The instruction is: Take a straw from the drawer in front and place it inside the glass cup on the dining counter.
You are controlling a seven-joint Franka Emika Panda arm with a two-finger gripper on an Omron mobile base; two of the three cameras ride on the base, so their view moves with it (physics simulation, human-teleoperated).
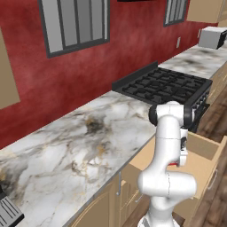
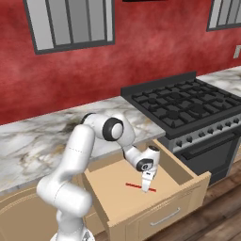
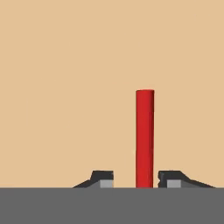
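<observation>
Left base view: drawer (image 1: pixel 201 153) pulled out at lower right under the marble tabletop (image 1: pixel 84 142); arm bent down into it, a red glimpse beside the wrist.
Right base view: fingers (image 2: pixel 147 187) low over the straw (image 2: pixel 134 185) lying flat on the drawer floor, lower centre.
Hand view: straw (image 3: pixel 145 138) upright in frame between narrowed fingers (image 3: pixel 135 179), a gap showing each side; not yet clamped, lined up for pinching.

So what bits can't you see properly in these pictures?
- Thin red straw: hand view, near end cut off at the bottom between the end effector fingertips; contact unclear.
- Same straw: left base view, mostly behind the white arm.
- Light-tan wooden drawer: right base view, left part behind the arm.
</observation>
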